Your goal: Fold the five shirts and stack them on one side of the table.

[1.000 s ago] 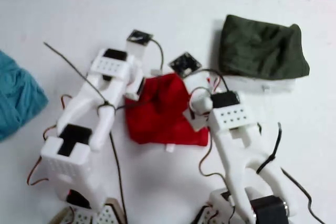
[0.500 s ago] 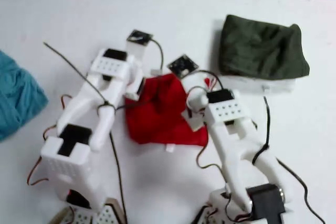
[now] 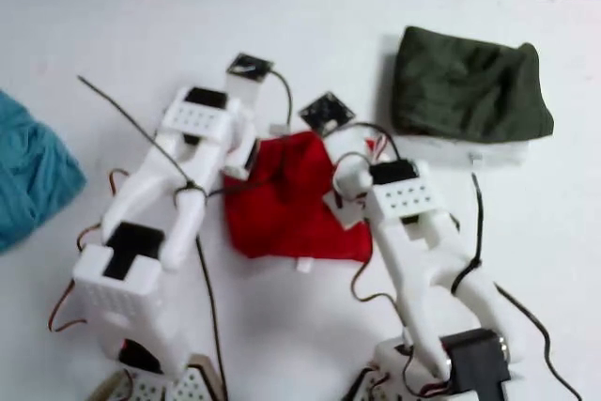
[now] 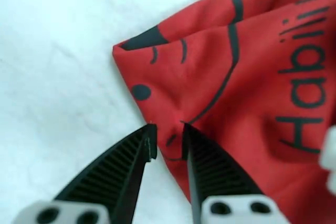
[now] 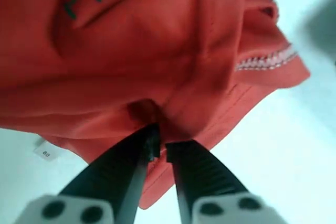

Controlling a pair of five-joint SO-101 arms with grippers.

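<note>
- Both arms lean low over the tabletop (image 3: 141,35). The left arm (image 3: 155,204) and right arm (image 3: 427,251) angle in toward the red shirt (image 3: 286,199) lying between them.
- The left gripper (image 4: 167,141) is nearly closed, positioned over the red shirt's edge.
- The right gripper (image 5: 161,148) nips the cloth on the opposite side.
- A folded green shirt (image 3: 465,86) lies just beyond the right gripper.
- A teal shirt (image 3: 28,176) sits well outside the left gripper, partly cut off.

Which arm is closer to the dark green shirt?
Right. The right gripper holds the red shirt on the side facing the green shirt; the left gripper is on its far side.
</note>
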